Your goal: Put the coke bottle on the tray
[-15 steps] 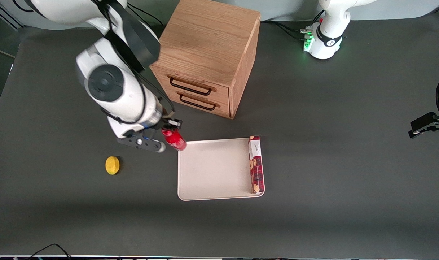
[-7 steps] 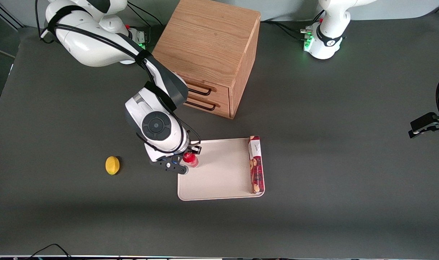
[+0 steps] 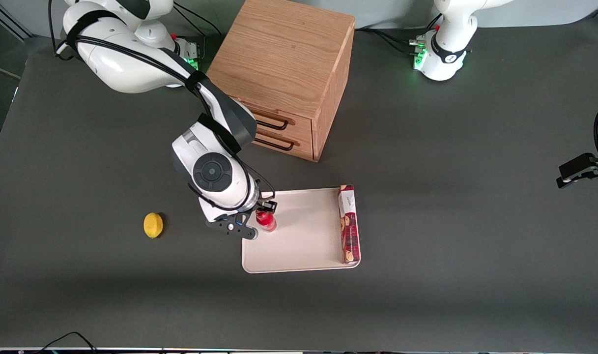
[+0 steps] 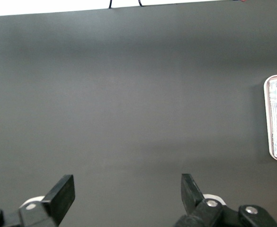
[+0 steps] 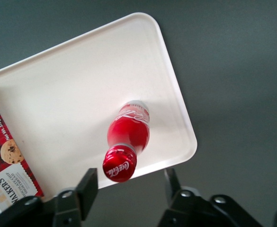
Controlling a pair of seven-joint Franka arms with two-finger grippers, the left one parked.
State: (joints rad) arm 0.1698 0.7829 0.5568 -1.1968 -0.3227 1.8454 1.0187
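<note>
Front view: the right arm reaches over the tray's (image 3: 299, 246) edge toward the working arm's end of the surface (image 3: 426, 305). The gripper (image 3: 260, 220) sits low over that edge, directly above the bottle (image 3: 266, 221). The bottle stands upright on the tray floor, just inside that edge and nearer the cabinet-side corner than the camera-side corner.

Right wrist view: the bottle (image 5: 127, 142) stands on the tray (image 5: 67, 85), its red cap (image 5: 119, 163) with white script up. The gripper (image 5: 128, 189) is open: its two fingers (image 5: 87, 187) stand apart on either side of the cap, with a visible gap to each. It holds nothing.

Change against earlier frames: one second ago the gripper carried the bottle tilted, above the bare surface off the tray's cabinet-side corner. Half a second ago it was already over the tray edge with the bottle between the fingers. Now the bottle rests a little farther in on the tray, and the arm has barely shifted.

Other items: a biscuit box (image 3: 348, 224) lies along the tray's edge toward the parked arm's end, unmoved. A lemon (image 3: 153, 225) lies on the surface toward the working arm's end, well apart from the tray, unmoved. A wooden drawer cabinet (image 3: 284, 73) stands farther from the camera than the tray.
</note>
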